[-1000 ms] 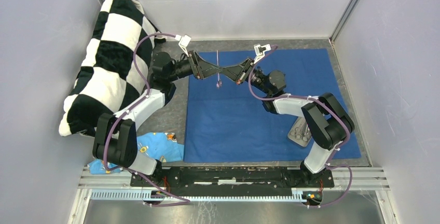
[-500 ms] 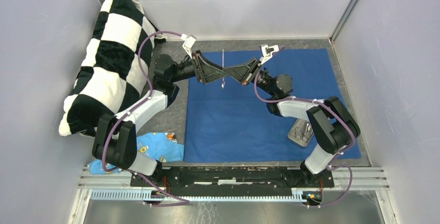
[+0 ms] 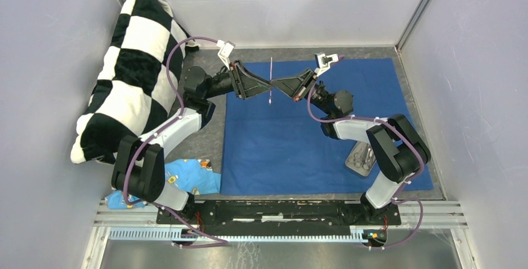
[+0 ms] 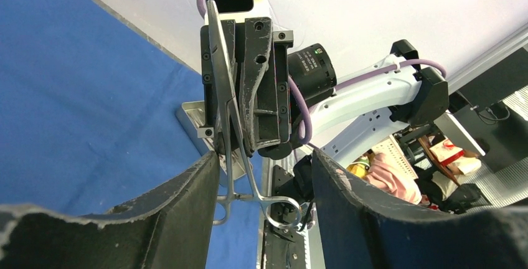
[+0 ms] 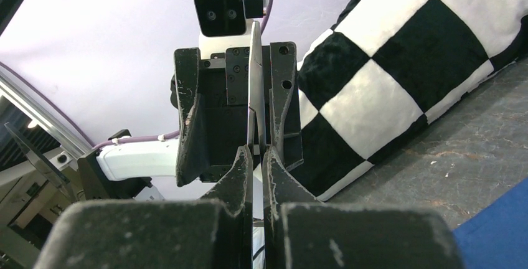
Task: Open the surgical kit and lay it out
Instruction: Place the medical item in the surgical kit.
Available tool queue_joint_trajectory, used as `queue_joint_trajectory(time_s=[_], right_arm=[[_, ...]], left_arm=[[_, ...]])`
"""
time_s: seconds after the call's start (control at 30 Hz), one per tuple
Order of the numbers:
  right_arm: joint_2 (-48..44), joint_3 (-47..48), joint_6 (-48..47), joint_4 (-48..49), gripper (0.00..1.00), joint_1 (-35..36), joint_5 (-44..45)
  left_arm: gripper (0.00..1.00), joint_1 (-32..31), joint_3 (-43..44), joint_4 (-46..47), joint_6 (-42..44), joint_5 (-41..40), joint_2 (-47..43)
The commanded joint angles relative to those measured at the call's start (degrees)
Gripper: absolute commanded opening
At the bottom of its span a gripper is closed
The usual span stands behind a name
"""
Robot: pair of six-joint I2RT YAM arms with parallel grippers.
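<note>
1. Scissor-like instrument [image 3: 271, 81] is level in air over far part of dark blue wrap [image 3: 280, 144], clamped by R gripper [image 3: 276, 86].
2. L gripper [image 3: 266, 86] open, fingers either side of instrument.
3. Steel tray [image 3: 360, 159] on wrap's near-right, partly under R arm.

Right gripper [image 3: 275, 83] drifts toward its own side, carrying the steel instrument [image 3: 271, 68] along; left gripper [image 3: 267, 84] trails, the two hands now overlapping less.

Both arms raised, tips facing; left pincer [image 3: 264, 84] agape; right pincer [image 3: 278, 84] clamped.
</note>
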Motion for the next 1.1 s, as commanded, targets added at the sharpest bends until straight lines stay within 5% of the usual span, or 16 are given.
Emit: queue_joint_trajectory(time_s=[0.0,0.27,0.93,1.07], right_arm=[[0.6,2.2,1.7,5.7,0.00,0.3,-1.9],[0.2,2.2,1.6,5.6,0.00,0.5,-2.0],[2.5,2.2,2.1,5.2,0.00,0.5,-0.8],[3.1,2.2,2.7,5.6,0.00,0.3,-0.6]], left_arm=[[0.63,-0.6,-0.2,4.5,-3.2,1.7,0.8],[0.68,-1.0,0.3,0.9,-0.7,1.5,0.4],[0.05,-1.2,0.3,1.4,-0.4,1.5,0.1],[0.02,-1.2,0.4,-0.4,0.7,0.7,-0.2]])
